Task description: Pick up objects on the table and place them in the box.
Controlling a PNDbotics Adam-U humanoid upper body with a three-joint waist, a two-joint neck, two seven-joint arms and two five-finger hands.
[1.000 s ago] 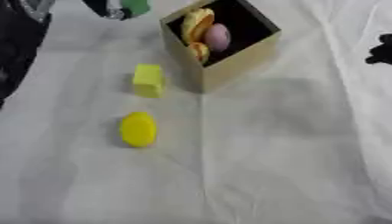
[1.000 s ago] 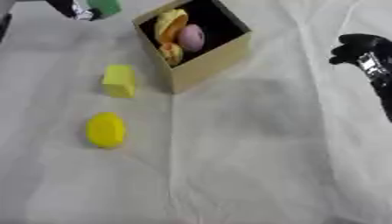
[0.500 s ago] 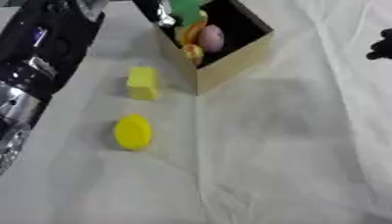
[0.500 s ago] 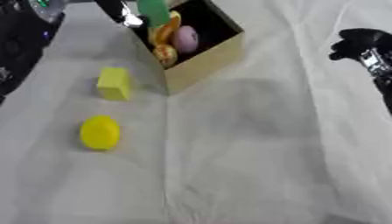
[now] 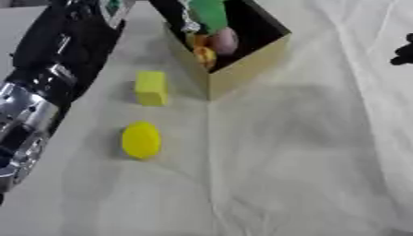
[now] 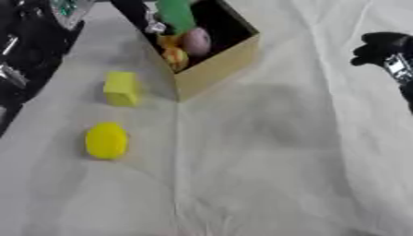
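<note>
Now the left arm (image 5: 48, 87) has reached further across the upper left, and the green thing (image 5: 209, 16) is just over the box (image 5: 242, 64) at the top. Whether its hand grips it, I cannot tell. A yellow block (image 5: 151, 87) and yellow round thing (image 5: 141, 139) lie on the white cloth (image 5: 298, 152). At the right edge, the right hand (image 6: 386, 50) is wide open, holding nothing. No writing can be read.

Bright, even light; soft blur throughout.

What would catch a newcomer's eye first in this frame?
The two bright yellow things on the white cloth: a block beside the box and a rounded piece nearer the camera. Then the green object going into the open box, over pink and orange items already inside.
</note>
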